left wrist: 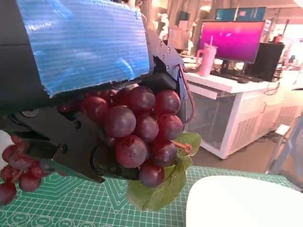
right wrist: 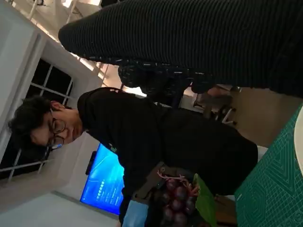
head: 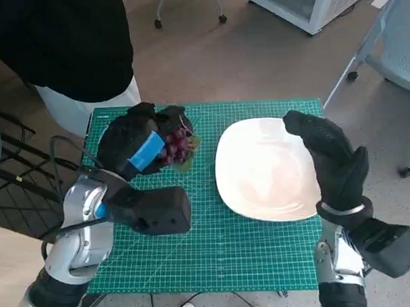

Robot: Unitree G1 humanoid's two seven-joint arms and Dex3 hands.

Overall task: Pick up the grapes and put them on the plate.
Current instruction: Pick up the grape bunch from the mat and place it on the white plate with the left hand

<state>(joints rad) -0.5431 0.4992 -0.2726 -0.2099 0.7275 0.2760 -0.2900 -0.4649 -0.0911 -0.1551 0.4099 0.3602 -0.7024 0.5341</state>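
Note:
My left hand (head: 138,139) grips a bunch of dark red grapes (head: 177,146) with a green leaf, held over the green mat's far left part. In the left wrist view the grapes (left wrist: 139,130) fill the middle under the blue-taped hand (left wrist: 80,42), with the leaf (left wrist: 163,189) hanging below, clear of the mat. The white plate (head: 263,170) lies to the right of the grapes; its rim shows in the left wrist view (left wrist: 241,201). My right hand (head: 331,155) rests over the plate's right edge, fingers spread, holding nothing. The right wrist view shows the grapes (right wrist: 177,201) far off.
The green cutting mat (head: 216,241) covers the small table. A person in black stands at the table's far left (head: 64,44) and shows in the right wrist view (right wrist: 156,137). Chair legs (head: 358,65) and a white cabinet (head: 307,6) stand beyond on the floor.

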